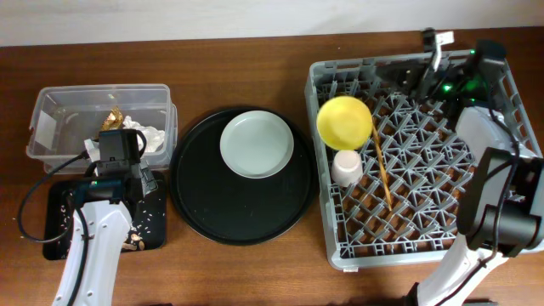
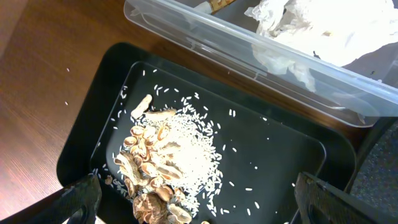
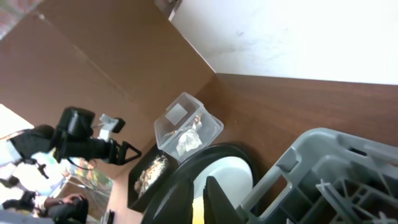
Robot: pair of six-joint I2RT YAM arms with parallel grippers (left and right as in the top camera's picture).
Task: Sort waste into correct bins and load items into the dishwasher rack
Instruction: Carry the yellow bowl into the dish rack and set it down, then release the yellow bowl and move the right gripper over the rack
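Note:
My left gripper [image 1: 117, 163] [image 2: 199, 208] is open and empty, hovering over the shallow black tray [image 1: 59, 229] [image 2: 280, 149], which holds beige-brown food scraps [image 1: 132, 242] [image 2: 155, 168] and rice grains. The clear tub [image 1: 51, 110] [image 2: 205, 37] holds the white tissue [image 1: 153, 136] [image 2: 317, 25] and the brown-gold wrapper [image 1: 113, 115]. The grey rack [image 1: 327, 238] [image 3: 323, 162] holds the yellow bowl [image 1: 344, 121], a small pale cup [image 1: 346, 166] and chopsticks [image 1: 382, 174]. The grey plate [image 1: 257, 144] [image 3: 230, 171] sits left of the rack. My right gripper [image 1: 422, 78] [image 3: 199, 205] looks shut over the rack's far corner. The light-blue cup is hidden.
The plate lies on a large round black tray [image 1: 212, 204] between the bins and the rack. My right forearm overhangs the rack's right side. Cables run beside the black tray at the left edge [image 1: 30, 212].

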